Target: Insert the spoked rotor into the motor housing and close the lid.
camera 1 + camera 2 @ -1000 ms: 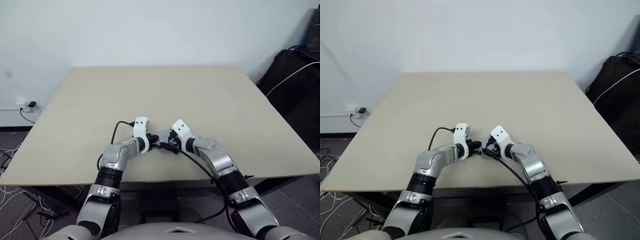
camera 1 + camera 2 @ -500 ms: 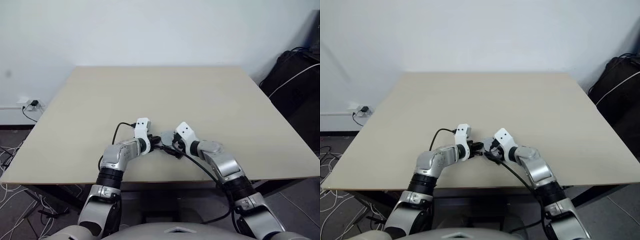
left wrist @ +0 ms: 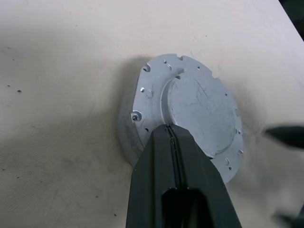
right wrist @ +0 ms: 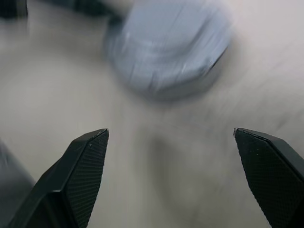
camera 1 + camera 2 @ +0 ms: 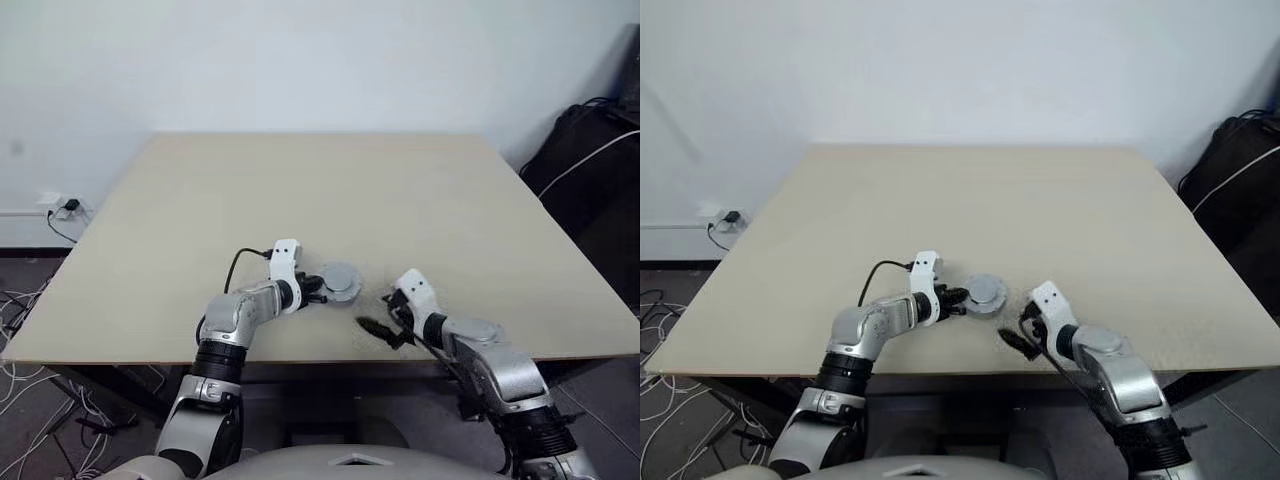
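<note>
R arm has pulled back toward the bench's near edge and off to the right since the earlier frame, uncovering the lid. Right pincer now hangs over bare bench, fingers spread wide, grasping nothing, lid near but apart ahead of it. Lid lies flat near the front-centre of the bench, plain grey face up w/ small screw holes round the rim. Left pincer clenched tight, fingertips resting on the lid's near edge.
</note>
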Controlling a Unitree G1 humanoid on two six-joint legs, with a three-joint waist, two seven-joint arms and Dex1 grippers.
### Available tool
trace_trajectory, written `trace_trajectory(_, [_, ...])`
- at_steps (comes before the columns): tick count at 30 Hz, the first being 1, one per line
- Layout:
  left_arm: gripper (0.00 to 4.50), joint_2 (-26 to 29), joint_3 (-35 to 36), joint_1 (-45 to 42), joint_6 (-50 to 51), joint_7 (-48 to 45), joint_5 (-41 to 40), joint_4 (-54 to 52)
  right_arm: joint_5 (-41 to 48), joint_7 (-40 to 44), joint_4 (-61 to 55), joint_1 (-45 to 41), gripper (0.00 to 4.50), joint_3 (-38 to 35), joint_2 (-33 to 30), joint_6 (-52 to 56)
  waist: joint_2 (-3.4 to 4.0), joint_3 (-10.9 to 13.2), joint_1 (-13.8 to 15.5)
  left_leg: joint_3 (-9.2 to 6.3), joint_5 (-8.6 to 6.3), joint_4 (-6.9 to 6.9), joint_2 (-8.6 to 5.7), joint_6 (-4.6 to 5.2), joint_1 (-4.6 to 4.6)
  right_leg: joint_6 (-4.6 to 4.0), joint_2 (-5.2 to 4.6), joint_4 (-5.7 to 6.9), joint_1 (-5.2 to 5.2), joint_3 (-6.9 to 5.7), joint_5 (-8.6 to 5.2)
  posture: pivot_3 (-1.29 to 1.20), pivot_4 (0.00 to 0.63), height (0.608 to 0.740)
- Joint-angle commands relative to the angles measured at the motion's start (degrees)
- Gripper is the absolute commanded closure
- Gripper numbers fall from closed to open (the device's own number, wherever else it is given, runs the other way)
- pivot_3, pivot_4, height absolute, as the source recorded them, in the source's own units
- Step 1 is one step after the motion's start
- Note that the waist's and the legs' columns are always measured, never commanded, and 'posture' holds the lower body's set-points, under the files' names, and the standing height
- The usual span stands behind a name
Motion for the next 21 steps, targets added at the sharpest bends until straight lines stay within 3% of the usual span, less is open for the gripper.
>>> trace_trajectory(1, [4.50,-0.54,-1.14,-0.37,0.71,-0.72,-0.33,-0.22,8.34,-7.88,-3.29,-2.68,0.03,-9.37,6.79,7.83,0.06,-0.01,0.11,0.01,0.00,0.00,-0.01,0.00,-0.01,0.03,-0.01,0.01,-0.01,0.02,0.02,0.00,0.000,0.740])
trace_trajectory(8, [4.50,-0.17,-1.28,-0.72,0.71,-1.63,-0.22,-0.08,13.49,-16.68,1.24,-7.79,0.03,-13.42,15.91,14.77,0.14,0.00,0.08,0.01,-0.04,-0.02,-0.09,0.06,-0.09,-0.27,-0.29,0.00,-0.14,0.02,0.18,0.00,0.000,0.740])
trace_trajectory(21, [4.50,0.50,-0.89,-0.52,1.14,-1.41,-0.12,-0.99,14.66,-20.00,15.40,-14.40,0.03,-14.55,19.68,11.44,0.28,-0.01,-0.40,0.01,-0.03,-0.04,-0.17,0.06,-0.08,-0.29,-0.12,0.01,-0.12,0.03,0.17,0.00,0.000,0.740])
